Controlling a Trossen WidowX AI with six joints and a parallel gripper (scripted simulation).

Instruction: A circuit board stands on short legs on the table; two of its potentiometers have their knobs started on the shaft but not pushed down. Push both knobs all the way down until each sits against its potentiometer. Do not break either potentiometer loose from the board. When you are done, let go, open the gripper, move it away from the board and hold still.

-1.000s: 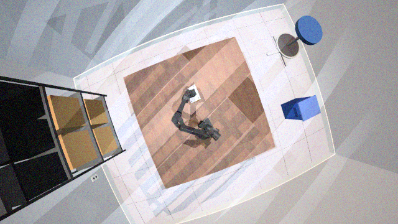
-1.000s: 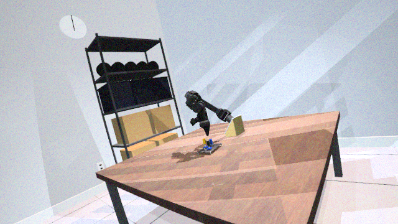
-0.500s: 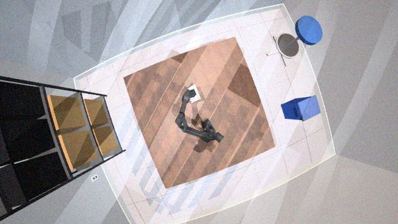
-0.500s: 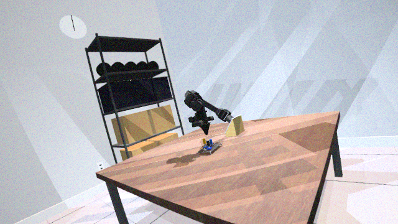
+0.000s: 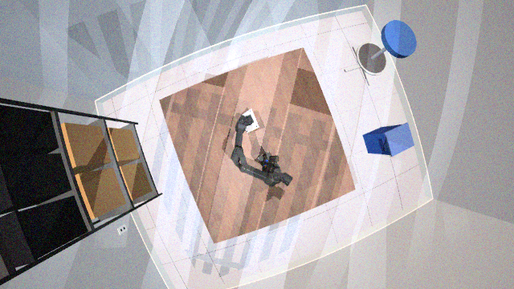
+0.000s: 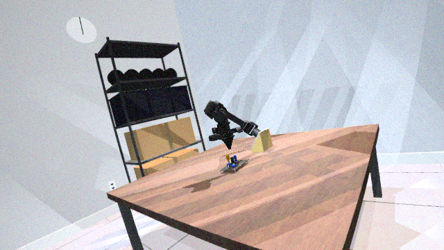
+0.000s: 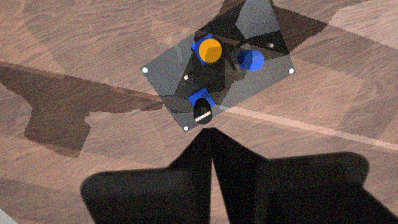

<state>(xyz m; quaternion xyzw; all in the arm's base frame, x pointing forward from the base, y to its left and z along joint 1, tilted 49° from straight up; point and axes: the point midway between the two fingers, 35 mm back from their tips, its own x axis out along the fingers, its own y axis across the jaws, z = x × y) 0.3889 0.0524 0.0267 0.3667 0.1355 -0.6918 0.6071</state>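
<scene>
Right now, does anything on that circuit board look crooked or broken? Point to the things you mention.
Nothing plainly broken. The orange round knob [image 6: 227,157] [image 7: 210,50] stands higher than the black knob with a white line [image 7: 202,111], though that may simply be unfinished pushing. I can't tell whether any potentiometer is loose.

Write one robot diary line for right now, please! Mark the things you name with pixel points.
pincer [image 6: 229,148] [image 7: 209,133]: closed, empty | place: above table [image 6: 295,194] | nearest in wrist view: black knob [image 7: 202,111] | orange knob [image 7: 210,50]: not held
</scene>
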